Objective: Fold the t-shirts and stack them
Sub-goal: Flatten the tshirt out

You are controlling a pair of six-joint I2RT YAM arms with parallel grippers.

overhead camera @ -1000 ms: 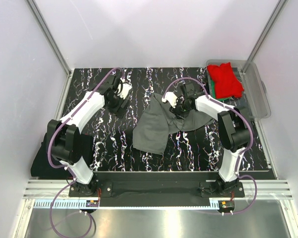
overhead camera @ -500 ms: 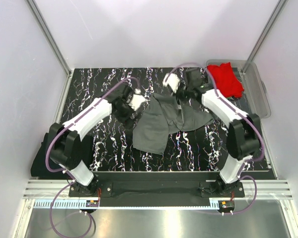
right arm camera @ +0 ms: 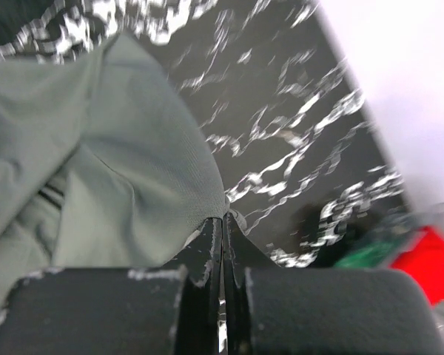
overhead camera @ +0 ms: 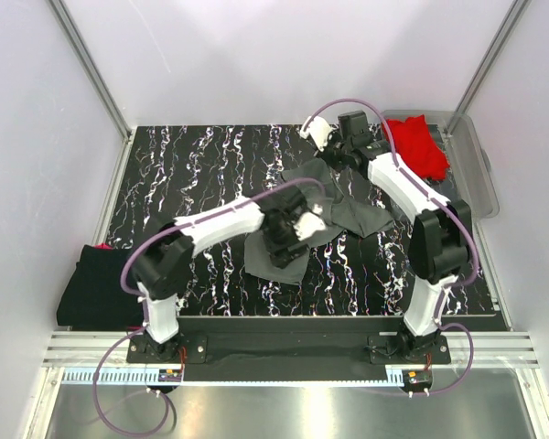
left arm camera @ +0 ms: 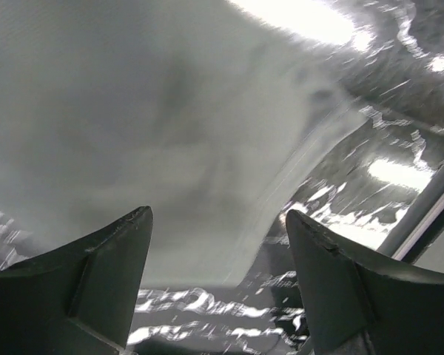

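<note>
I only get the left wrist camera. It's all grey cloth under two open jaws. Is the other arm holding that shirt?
Observer: Yes. The right arm has its jaws pinched shut on an edge of the dark grey t-shirt, near the far side of the table.
Operator: Are there any more shirts?
Observer: A red t-shirt lies in the clear plastic tub at the far right corner.
Operator: Is that all?
Observer: No, a black folded cloth sits on the table's near left corner.
</note>
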